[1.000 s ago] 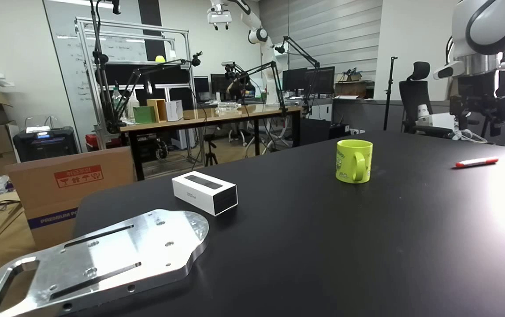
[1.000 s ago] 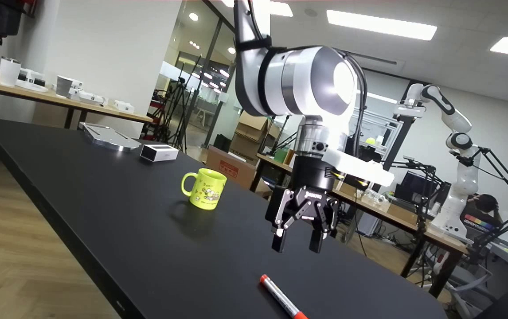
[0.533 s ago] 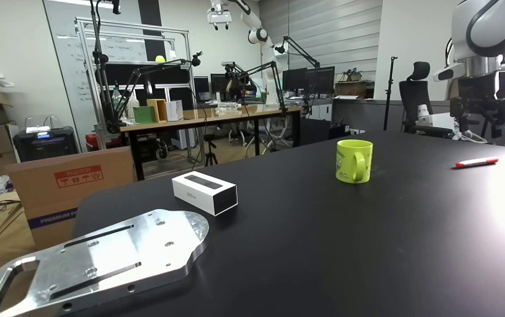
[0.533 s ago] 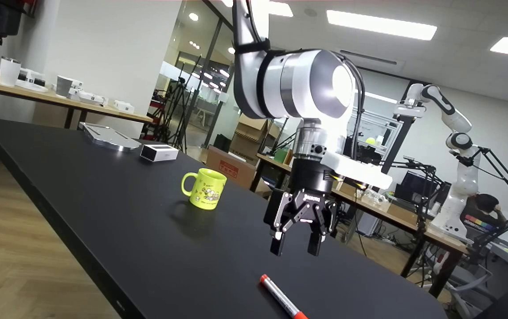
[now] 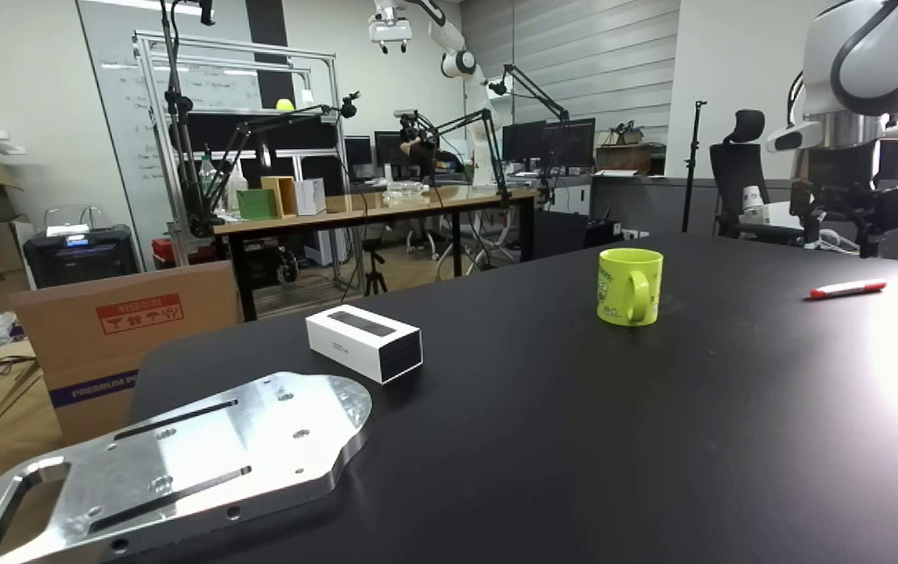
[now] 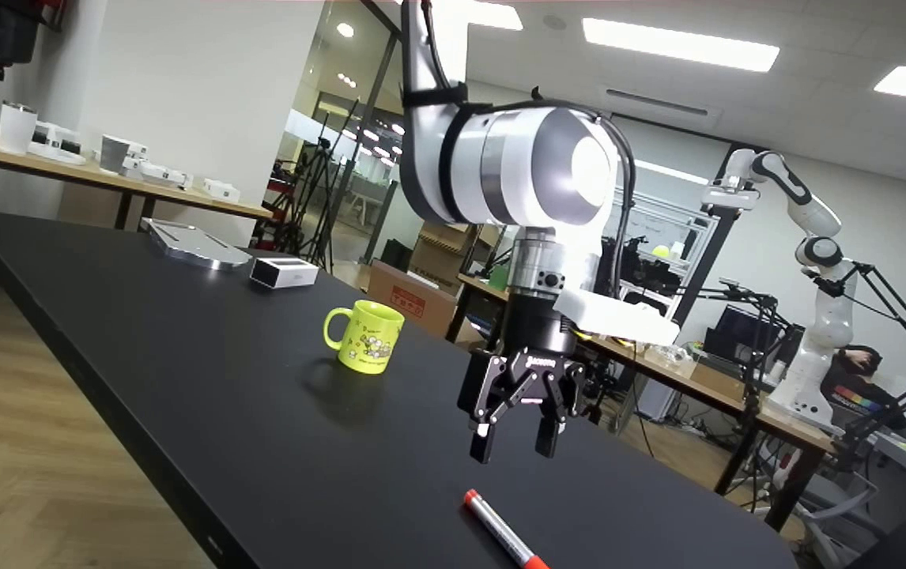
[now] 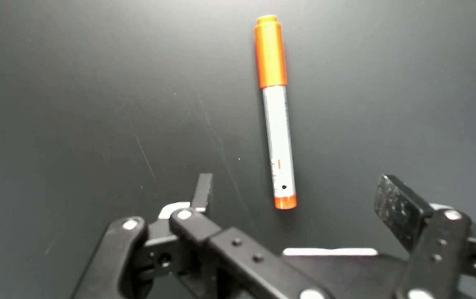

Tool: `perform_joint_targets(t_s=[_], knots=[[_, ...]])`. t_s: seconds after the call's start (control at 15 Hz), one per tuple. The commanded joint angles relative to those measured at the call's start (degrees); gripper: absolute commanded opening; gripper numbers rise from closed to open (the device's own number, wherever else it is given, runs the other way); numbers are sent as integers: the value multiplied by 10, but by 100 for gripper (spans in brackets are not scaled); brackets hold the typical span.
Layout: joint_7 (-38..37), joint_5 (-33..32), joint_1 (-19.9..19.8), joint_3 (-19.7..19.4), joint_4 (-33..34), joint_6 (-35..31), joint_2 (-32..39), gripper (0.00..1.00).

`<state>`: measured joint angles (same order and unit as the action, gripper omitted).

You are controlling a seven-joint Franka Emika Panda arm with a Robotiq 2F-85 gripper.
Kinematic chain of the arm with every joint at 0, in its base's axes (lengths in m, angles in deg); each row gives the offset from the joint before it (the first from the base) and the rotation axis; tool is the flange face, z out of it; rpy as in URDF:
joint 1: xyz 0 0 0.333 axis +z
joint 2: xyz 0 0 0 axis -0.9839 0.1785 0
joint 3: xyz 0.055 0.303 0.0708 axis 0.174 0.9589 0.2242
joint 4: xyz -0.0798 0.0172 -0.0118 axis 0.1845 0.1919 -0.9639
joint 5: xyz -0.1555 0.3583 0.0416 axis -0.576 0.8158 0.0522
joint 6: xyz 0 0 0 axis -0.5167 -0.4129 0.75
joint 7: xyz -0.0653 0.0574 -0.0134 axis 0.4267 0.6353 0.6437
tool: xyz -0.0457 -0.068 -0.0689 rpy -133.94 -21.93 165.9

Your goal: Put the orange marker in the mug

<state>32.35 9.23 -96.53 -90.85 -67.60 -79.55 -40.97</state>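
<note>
The orange marker lies flat on the black table, with a white barrel and orange ends; it shows in both exterior views (image 5: 847, 290) (image 6: 500, 528) and in the wrist view (image 7: 278, 128). The yellow-green mug stands upright with its handle to the side, in both exterior views (image 5: 613, 287) (image 6: 372, 338); it is out of the wrist view. My gripper is open and empty above the table, near the marker, in both exterior views (image 5: 841, 239) (image 6: 513, 450). In the wrist view (image 7: 295, 178) the marker's near end lies between the line of the two fingers, below them and untouched.
A white box with a dark end (image 5: 363, 341) and a silver metal plate (image 5: 261, 446) lie on the black table (image 5: 574, 454), beyond the mug from the gripper. The table's edge runs along the side in an exterior view (image 6: 105, 387).
My gripper has moved down a little and to the left in an exterior view, with its fingers still apart. The marker and the mug have not moved.
</note>
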Motion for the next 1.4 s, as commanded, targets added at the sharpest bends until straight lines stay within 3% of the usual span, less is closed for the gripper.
perform_joint_targets(t_s=[0.0, 0.67, 0.73, 0.87, 1.33], knots=[[9, 3, -21, 19, -7, -34, 17, 100], [33, 12, -60, 41, 10, -59, 63, 100], [34, 13, -62, 42, 12, -60, 66, 75], [33, 14, -64, 43, 15, -60, 70, 68], [29, 16, -61, 40, 19, -61, 72, 19]])
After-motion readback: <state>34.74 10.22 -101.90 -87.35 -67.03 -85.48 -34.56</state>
